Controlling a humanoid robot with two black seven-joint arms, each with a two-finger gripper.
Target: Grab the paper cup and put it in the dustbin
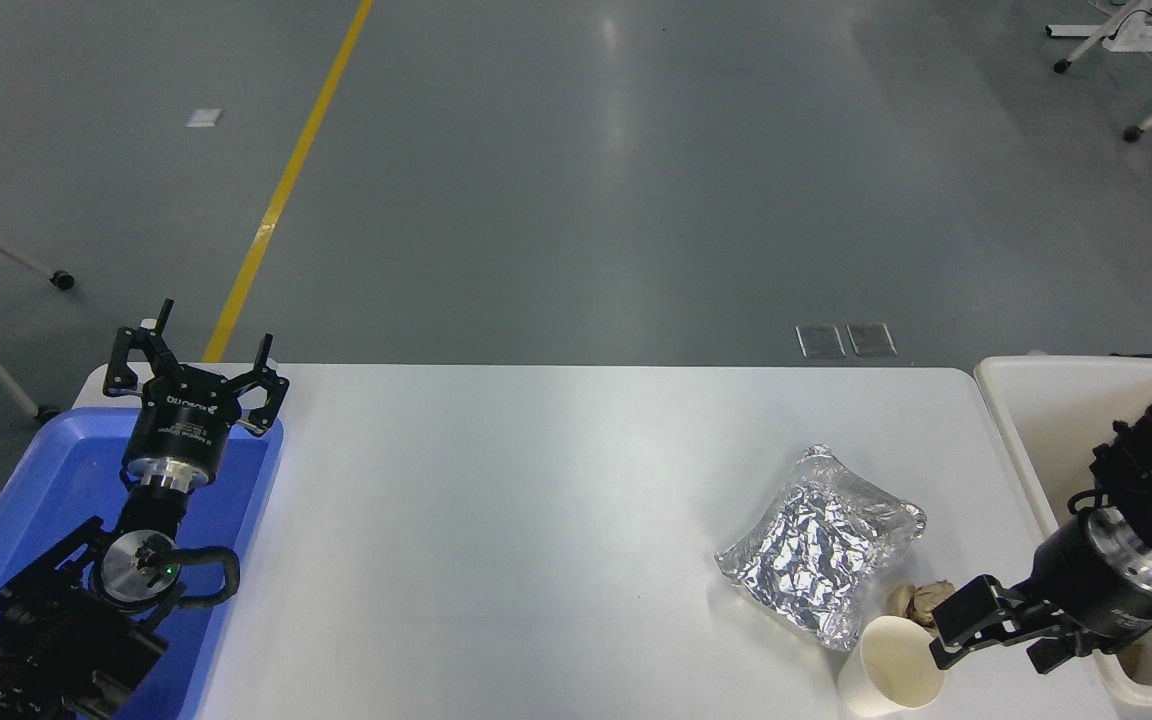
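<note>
The paper cup (pixel 891 668) stands upright at the table's front right, cream-white with its open mouth up. My right gripper (pixel 989 655) is open and well above the table, over the cup's right side; I cannot tell if it touches the cup. It holds nothing. The dustbin (pixel 1014 402), a large cream-white bin, stands off the table's right edge, partly hidden by my right arm. My left gripper (pixel 198 362) is open and parked at the lower left.
A shiny silver foil bag (pixel 821 545) lies just behind the cup. A small tan paper wad (pixel 918 598) lies between the bag and my right gripper, partly hidden by it. A blue tray (pixel 26 490) sits under the left arm.
</note>
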